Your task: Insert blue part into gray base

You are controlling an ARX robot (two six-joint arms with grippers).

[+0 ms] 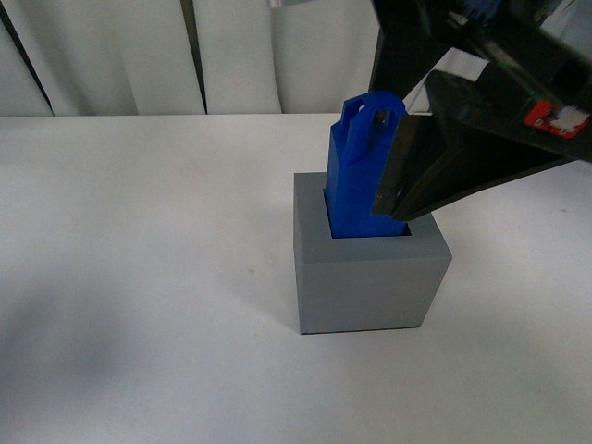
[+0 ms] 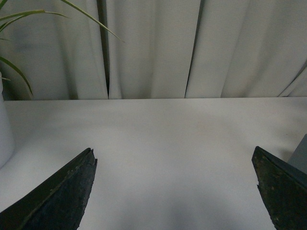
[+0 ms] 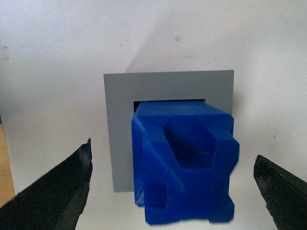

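The blue part (image 1: 356, 176) stands upright with its lower end inside the square recess of the gray base (image 1: 370, 277), near the middle of the white table. Its arched handle points up. My right gripper (image 1: 393, 190) is open and hangs just above and to the right of the part, with one finger close beside it. In the right wrist view the blue part (image 3: 184, 163) rises from the gray base (image 3: 120, 134) between the spread fingers of my right gripper (image 3: 172, 153), with gaps on both sides. My left gripper (image 2: 172, 153) is open and empty over bare table.
A white curtain (image 1: 139, 55) hangs behind the table's far edge. In the left wrist view green plant leaves (image 2: 19, 72) and a white pot (image 2: 5, 134) stand at one side, and a grey corner (image 2: 300, 153) shows at the other.
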